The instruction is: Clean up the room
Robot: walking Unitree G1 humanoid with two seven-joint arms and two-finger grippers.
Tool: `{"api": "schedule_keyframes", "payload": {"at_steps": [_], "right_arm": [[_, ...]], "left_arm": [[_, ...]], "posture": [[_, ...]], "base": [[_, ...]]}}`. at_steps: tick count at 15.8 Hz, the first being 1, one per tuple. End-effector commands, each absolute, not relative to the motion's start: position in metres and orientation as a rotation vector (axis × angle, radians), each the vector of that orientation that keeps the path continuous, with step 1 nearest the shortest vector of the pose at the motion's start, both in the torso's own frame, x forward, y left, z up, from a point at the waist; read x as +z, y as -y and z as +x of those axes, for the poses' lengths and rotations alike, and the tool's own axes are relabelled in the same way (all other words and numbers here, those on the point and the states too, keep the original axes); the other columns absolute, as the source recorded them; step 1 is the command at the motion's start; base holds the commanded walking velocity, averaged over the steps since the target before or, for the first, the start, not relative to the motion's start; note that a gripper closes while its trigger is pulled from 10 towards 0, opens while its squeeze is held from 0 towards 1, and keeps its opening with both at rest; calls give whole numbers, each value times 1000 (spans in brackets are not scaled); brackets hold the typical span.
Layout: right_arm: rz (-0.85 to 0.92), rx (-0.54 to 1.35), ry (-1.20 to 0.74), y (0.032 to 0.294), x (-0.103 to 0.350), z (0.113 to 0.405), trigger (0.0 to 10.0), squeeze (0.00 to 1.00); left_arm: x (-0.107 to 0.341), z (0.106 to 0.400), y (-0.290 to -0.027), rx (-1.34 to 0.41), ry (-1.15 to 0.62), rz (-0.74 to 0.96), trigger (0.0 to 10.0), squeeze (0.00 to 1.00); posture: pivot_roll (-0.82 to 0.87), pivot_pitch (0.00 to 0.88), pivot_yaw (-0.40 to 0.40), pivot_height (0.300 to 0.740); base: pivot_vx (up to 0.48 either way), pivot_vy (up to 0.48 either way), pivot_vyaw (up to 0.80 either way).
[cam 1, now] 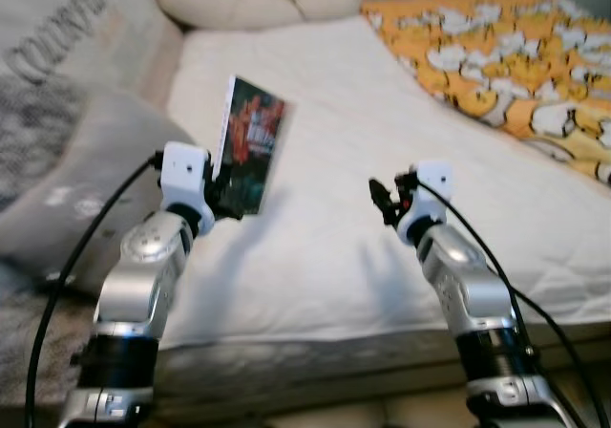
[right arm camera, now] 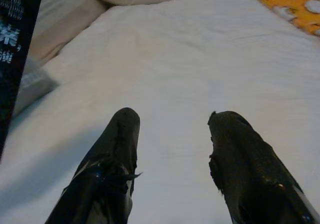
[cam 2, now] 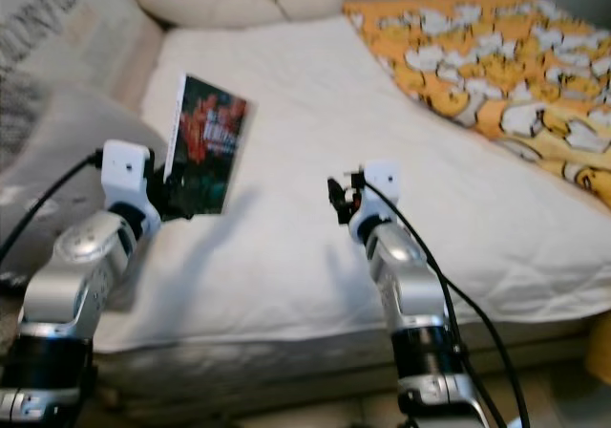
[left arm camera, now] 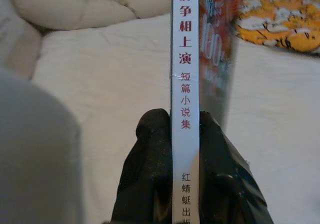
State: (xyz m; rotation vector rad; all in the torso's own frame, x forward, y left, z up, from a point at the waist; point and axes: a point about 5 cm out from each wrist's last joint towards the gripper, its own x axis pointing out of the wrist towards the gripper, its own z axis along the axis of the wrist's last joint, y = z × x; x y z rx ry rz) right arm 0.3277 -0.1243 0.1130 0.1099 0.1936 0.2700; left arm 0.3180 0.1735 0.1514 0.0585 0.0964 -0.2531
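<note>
A thin book (cam 1: 252,145) with a dark cover and a white spine (left arm camera: 185,84) stands upright above the white bed sheet (cam 1: 382,160). My left gripper (left arm camera: 185,129) is shut on its lower edge, one black finger on each side of the spine. The book (cam 2: 205,145) is raised over the left part of the bed. My right gripper (right arm camera: 172,121) hovers open above the sheet near the bed's middle, nothing between its fingers (right arm camera: 120,139). The same gripper (cam 1: 386,199) points toward the bed's far end, a short way to the book's right.
A grey cushion (cam 1: 86,189) lies left of the bed beside my left arm. A long cream pillow (cam 1: 258,3) runs along the far end. An orange and white patterned blanket (cam 1: 516,55) covers the bed's right side. The bed's front edge (cam 1: 363,352) is just before me.
</note>
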Motion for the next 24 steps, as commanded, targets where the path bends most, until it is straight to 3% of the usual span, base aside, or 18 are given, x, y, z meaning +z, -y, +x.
{"api": "schedule_keyframes", "payload": {"at_steps": [1,6,24], "right_arm": [[91,300,-189,115,117,328,10000,0],[63,306,-187,115,116,329,10000,0],[35,355,-223,109,111,327,10000,0]], "left_arm": [[162,318,-180,-231,-44,65,10000,0],[164,320,-181,-219,-34,78,10000,0],[164,321,-184,-218,-37,69,10000,0]], "posture": [[4,0,61,740],[4,0,62,740],[1,0,67,740]], "base": [[0,0,0],[0,0,0],[290,0,102]]}}
